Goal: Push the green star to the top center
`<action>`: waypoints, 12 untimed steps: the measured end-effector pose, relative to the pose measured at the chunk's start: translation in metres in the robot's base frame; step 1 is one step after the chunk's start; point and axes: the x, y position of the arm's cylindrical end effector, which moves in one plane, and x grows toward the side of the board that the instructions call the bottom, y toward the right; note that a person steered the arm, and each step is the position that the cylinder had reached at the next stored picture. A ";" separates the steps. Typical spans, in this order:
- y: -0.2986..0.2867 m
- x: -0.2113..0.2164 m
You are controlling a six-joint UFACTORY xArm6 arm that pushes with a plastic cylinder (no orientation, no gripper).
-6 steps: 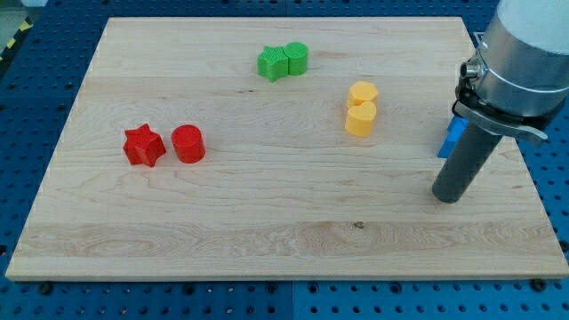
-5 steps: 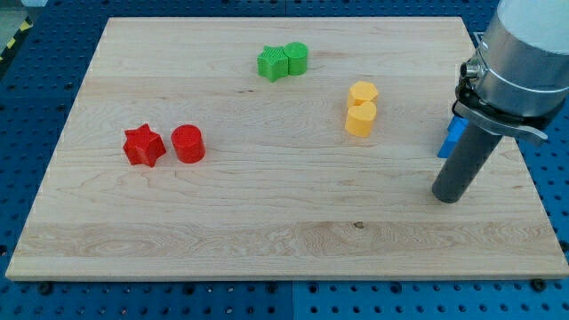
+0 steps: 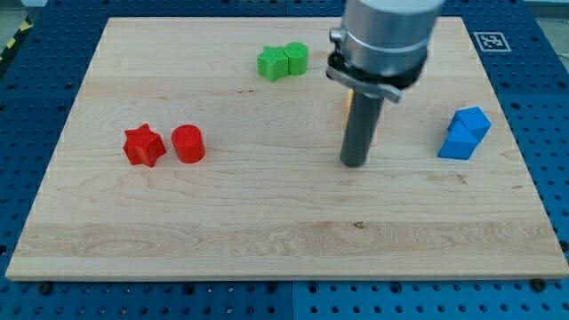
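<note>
The green star [image 3: 273, 63] lies near the board's top centre, touching a green round block [image 3: 296, 57] on its right. My tip [image 3: 354, 163] rests on the board at the centre right, well below and to the right of the green star. The rod hides most of the yellow blocks [image 3: 345, 104] behind it.
A red star [image 3: 143, 146] and a red cylinder [image 3: 188, 143] sit side by side at the view's left. Two blue blocks [image 3: 465, 132] sit together at the view's right. The wooden board [image 3: 267, 231] lies on a blue perforated table.
My tip has moved to the view's left, from beside the blue blocks to below the yellow blocks. The blue blocks now show fully. No block has moved.
</note>
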 end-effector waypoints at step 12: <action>-0.164 -0.185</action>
